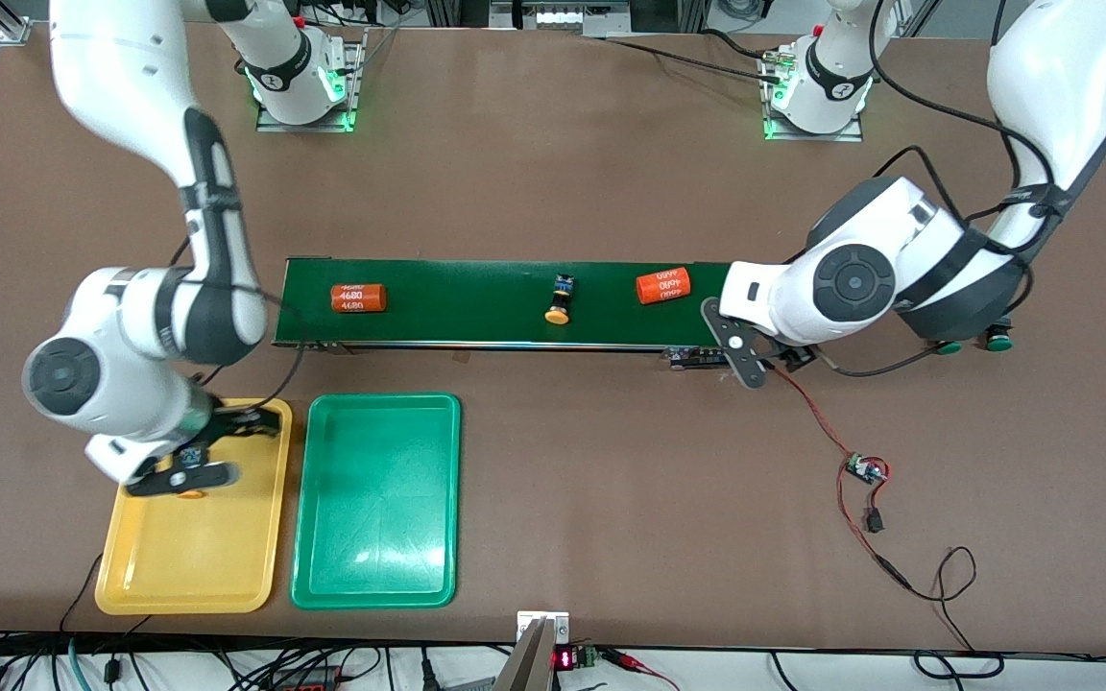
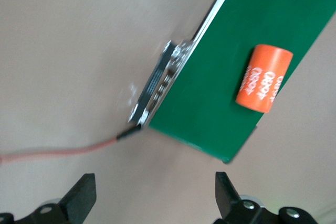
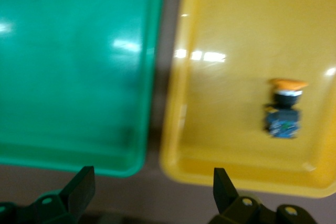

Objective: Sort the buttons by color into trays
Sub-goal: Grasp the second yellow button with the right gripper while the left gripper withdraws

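Lowest in the front view lie the two trays, side by side. The yellow tray [image 1: 188, 566] and the green tray [image 1: 375, 499] are glossy moulded plastic with rounded corners and raised rims. The green one holds nothing.

The right gripper [image 1: 227, 451] hangs well above the yellow tray's upper part with its jaws spread wide. A yellow-capped button [image 3: 283, 111] lies on its side under them, touching neither jaw as far as I can tell. A skewed lift could clip its blocky body and skid it across the slick floor.

Mid-frame, a second yellow button [image 1: 561, 298] lies on the matte conveyor belt [image 1: 476, 307] between two orange cylinders [image 1: 358, 297]. All three have round parts, so an off-centre pinch may roll them.

The left gripper [image 2: 155, 198] hovers over the tabletop at the belt's end, jaws spread and empty. A thin red wire [image 2: 63, 150] runs just beneath, and I judge it a snag risk.

What look like two green buttons [image 1: 947, 347] sit tucked under that arm's elbow, where it could knock them.
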Available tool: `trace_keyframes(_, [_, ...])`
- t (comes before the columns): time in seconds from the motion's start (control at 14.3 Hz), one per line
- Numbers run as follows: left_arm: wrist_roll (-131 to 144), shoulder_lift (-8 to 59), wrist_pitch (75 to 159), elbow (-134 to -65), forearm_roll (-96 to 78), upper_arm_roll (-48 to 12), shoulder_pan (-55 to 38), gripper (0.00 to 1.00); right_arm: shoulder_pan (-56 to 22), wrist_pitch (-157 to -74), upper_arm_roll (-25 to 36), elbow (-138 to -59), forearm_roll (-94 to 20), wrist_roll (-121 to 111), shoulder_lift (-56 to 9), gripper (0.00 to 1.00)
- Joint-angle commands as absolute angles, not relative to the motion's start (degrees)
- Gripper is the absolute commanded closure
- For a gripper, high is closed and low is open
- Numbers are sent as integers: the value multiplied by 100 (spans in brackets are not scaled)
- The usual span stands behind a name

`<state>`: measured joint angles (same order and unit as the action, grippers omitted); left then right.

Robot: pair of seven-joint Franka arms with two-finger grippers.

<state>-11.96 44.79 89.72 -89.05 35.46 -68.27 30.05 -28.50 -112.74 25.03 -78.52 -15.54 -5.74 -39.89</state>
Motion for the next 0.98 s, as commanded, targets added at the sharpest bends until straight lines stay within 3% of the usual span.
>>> trace_keyframes(0.0, [-398,4430,8430,-8413,3586,-6821,3040,0,-3539,-11092,2531,-8295,-1626,522,-3579,0])
trace_keyframes(0.42, [369,4212,8446,-8332,3700,-6550,3656,0,-4788,-11004,2531,-8771,-1626,2344,-3129,0])
trace_keyframes(0.91, [308,2796,9140,-8437,1770,-3749,2823,0,-6028,-11302,2522,-8763,-1644,3944,-3330,0])
